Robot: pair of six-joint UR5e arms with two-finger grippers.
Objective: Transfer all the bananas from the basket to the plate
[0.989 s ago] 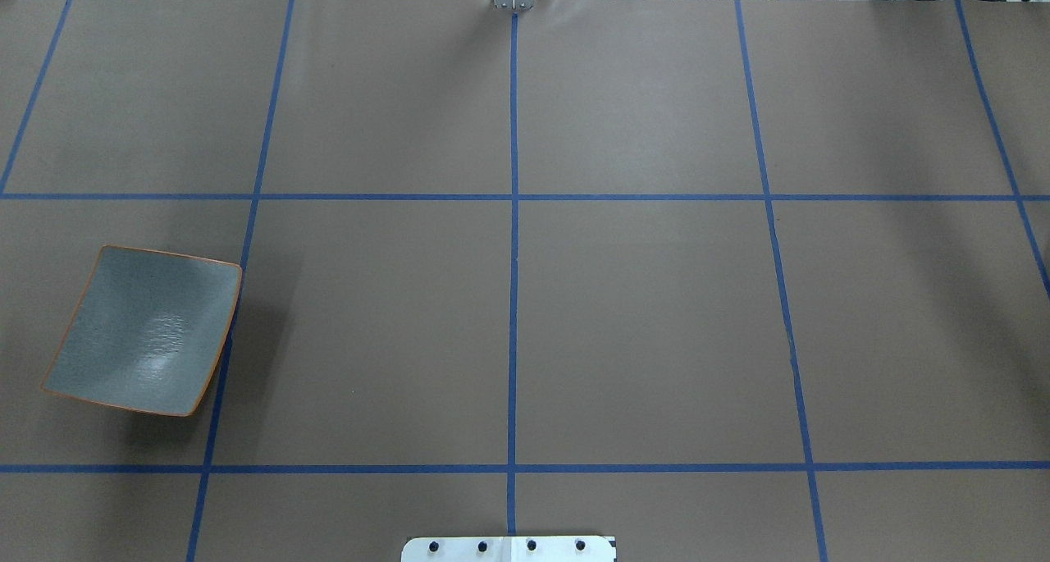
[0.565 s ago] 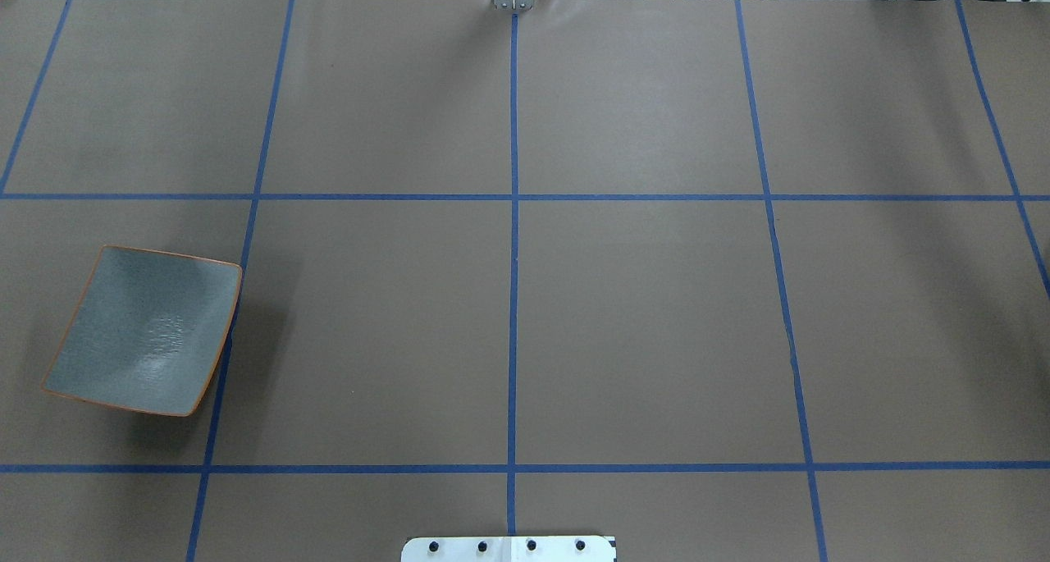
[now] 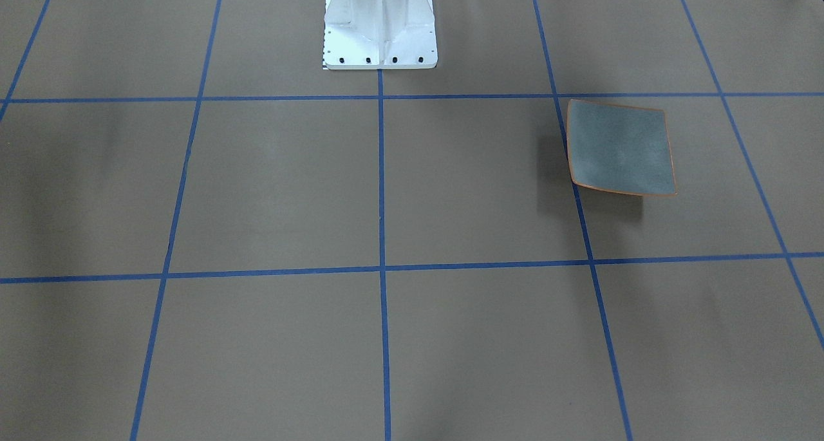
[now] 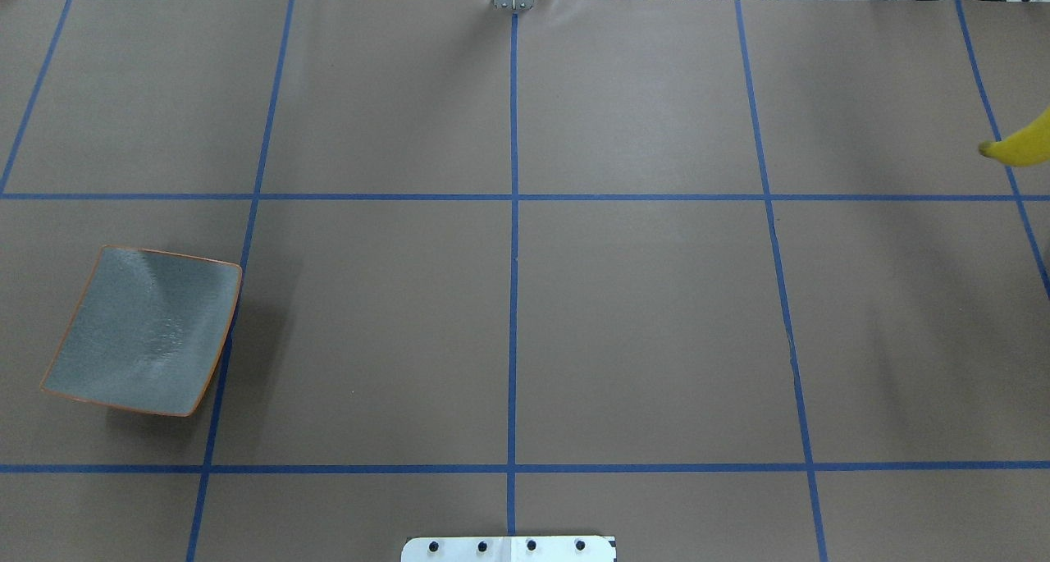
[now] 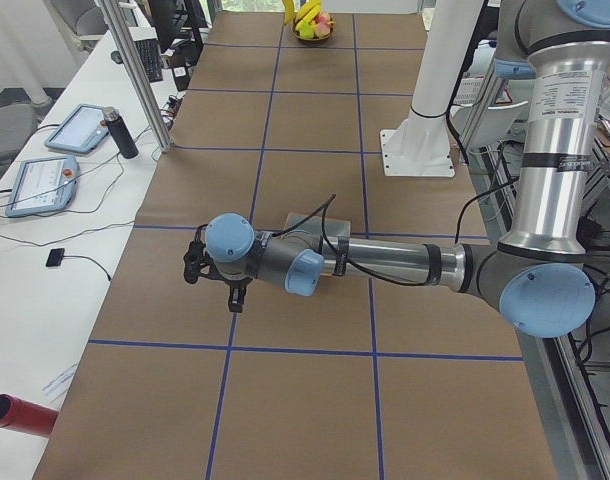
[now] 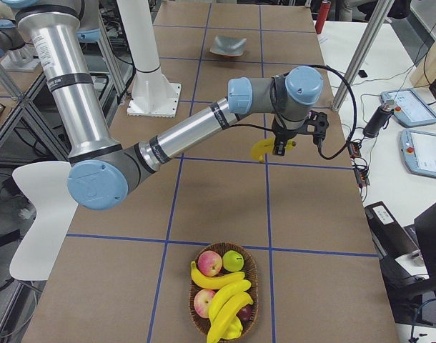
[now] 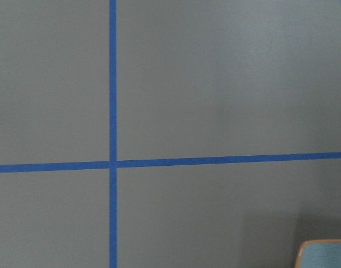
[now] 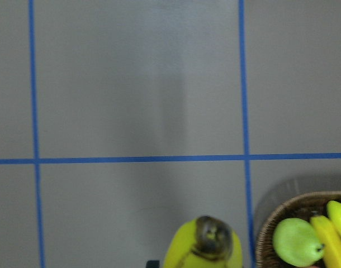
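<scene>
My left arm (image 5: 385,265) is stretched out long and well above the tabletop (image 5: 285,400). The left pincer (image 5: 235,299) points down, and it is wide open. My right arm (image 6: 196,128) reaches far out too, bent at the elbow. The right pincer (image 6: 281,145) points down with a banana (image 6: 263,151) hanging at it, its jaws closed on the fruit.

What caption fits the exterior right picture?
Banana at the right gripper above the table; other bananas in the basket.
</scene>
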